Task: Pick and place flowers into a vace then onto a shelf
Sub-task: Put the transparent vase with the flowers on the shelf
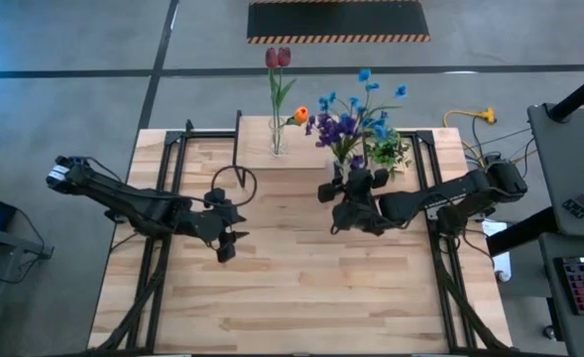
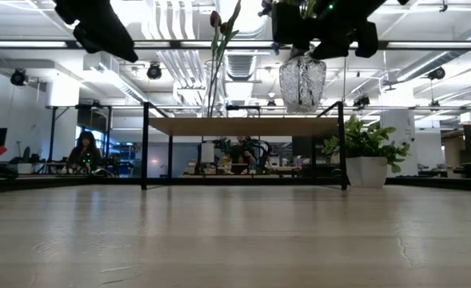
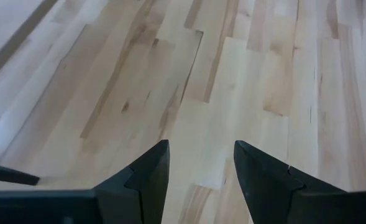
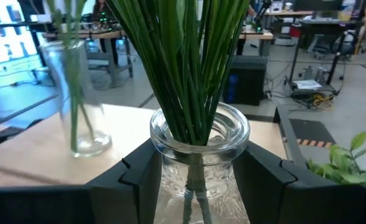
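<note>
The glass vase [image 4: 198,163] with its bunch of blue and purple flowers [image 1: 356,117] sits clamped between the two dark fingers [image 4: 136,177] of the right gripper [image 1: 356,190], which presses on the vase body from both sides just under the neck, the green stems rising straight out of the mouth. In the low view the vase [image 2: 301,82] hangs in the air, its base clear above the light wood top of the shelf [image 2: 243,126] and toward that top's right end. From overhead, the blossoms spread at about twelve o'clock from the gripper, over the shelf's right part. A second, slimmer clear vase [image 1: 277,139] stands on the shelf at about nine o'clock from the held one, well apart, carrying dark red tulips [image 1: 278,58] and an orange bud [image 1: 300,116]. A small leafy potted plant [image 1: 389,151] sits just beside the blue and purple bunch, at about four o'clock from it. The left gripper [image 1: 228,238] hovers over bare table [image 1: 301,288] boards at about eight o'clock from the shelf, fingers parted with nothing between them. The held vase's lower half is cut off in the right wrist view, the overhead view hides it under blossoms and gripper, and the low view crops the flower heads at the upper edge.
</note>
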Tool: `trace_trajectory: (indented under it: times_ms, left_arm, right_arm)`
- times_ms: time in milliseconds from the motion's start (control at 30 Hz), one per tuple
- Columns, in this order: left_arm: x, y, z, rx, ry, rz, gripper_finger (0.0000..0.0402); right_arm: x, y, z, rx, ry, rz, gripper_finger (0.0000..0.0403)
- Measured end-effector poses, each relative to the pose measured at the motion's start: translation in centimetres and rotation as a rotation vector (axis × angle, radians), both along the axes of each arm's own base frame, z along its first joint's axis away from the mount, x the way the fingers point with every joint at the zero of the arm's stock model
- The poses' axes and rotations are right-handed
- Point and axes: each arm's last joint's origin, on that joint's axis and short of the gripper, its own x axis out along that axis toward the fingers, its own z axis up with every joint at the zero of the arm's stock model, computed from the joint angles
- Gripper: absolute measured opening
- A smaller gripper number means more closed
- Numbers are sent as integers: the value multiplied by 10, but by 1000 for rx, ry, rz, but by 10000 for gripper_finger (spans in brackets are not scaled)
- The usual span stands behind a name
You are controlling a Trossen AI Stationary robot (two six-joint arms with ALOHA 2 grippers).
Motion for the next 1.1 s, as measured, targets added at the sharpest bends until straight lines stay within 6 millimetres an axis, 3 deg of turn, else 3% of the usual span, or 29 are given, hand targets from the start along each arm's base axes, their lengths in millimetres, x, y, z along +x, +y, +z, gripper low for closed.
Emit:
trace_trajectory:
  times_ms: [500,667,1100]
  left_arm:
    - [-23,8,-1,-31,-50,13,164]
    - [-24,9,1,-21,-55,2,164]
    - [-25,9,0,-15,-48,-1,164]
  right_arm:
    - [14,-44,18,9,-11,-34,164]
    - [19,-60,14,26,-25,-41,164]
    - [29,-75,7,17,3,-44,164]
